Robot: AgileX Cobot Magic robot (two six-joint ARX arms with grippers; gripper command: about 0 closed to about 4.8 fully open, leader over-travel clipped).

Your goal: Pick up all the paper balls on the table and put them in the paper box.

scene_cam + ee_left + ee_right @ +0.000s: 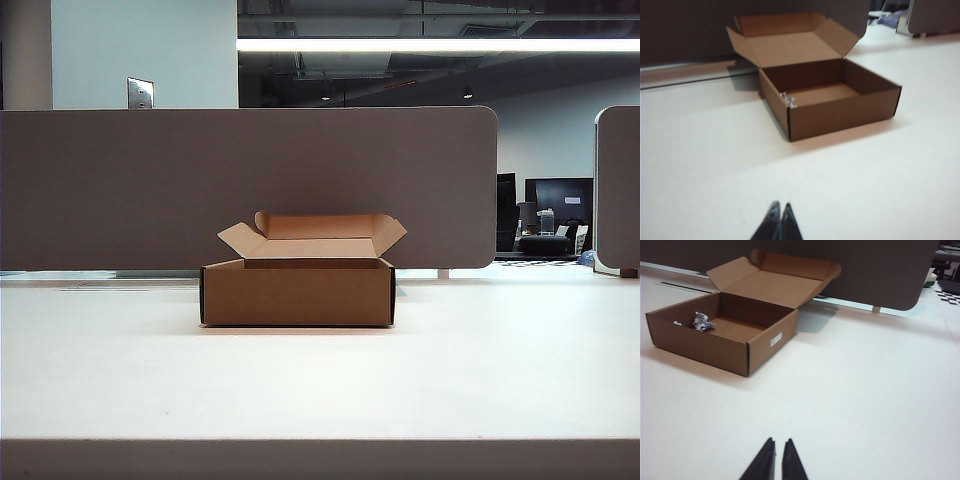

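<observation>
The brown paper box stands open in the middle of the white table, its lid tipped back. A crumpled paper ball lies inside it near a side wall, and a white scrap of another shows beside it. In the left wrist view a paper ball peeks over the box's near corner. My left gripper is shut and empty above bare table, well short of the box. My right gripper is shut but for a thin slit, holds nothing, and is also far from the box. Neither gripper appears in the exterior view.
A grey partition panel runs along the back of the table behind the box. A second panel stands at the far right. The table's dark front edge crosses the foreground.
</observation>
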